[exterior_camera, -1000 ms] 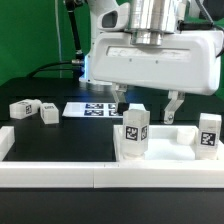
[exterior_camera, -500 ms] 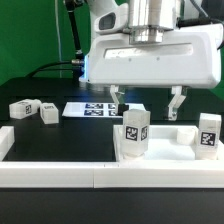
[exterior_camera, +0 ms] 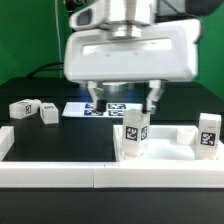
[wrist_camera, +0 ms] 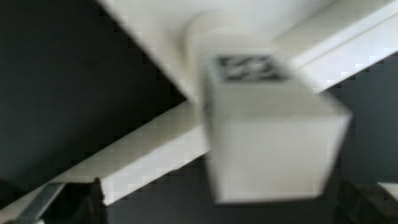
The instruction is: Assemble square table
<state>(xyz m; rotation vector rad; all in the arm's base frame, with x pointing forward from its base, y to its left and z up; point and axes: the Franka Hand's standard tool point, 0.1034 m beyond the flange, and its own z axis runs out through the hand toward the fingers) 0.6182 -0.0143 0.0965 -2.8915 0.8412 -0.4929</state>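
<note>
small white plastic block leg w/ black-white tag (exterior_camera: 133,135) stands upright on the white square top, just behind the long white front rail (exterior_camera: 60,170), mid-scene in the exterior view. second upright tagged leg (exterior_camera: 208,133) sits toward the exterior view's right. two more lie at the exterior view's left: a white block (exterior_camera: 22,107) and, just beside it, another white block (exterior_camera: 48,114). two-finger gripper (exterior_camera: 123,97) hangs over the middle leg, jaws wide apart, nothing between them. flat white marker board (exterior_camera: 100,108) lies behind.

i read this as the approach to grip and turn a leg already set in the top, two legs in place. next move imo: come down w/ a finger on either side of the block, square to its flat faces, then close.

square top lies behind the front rail at the exterior view's right, under the two upright legs. wrist view is blurred: leg fills the middle, tag barely readable, fingertips only dark slivers at the edge. small white bit beside the right-hand leg, can't tell what it is.
</note>
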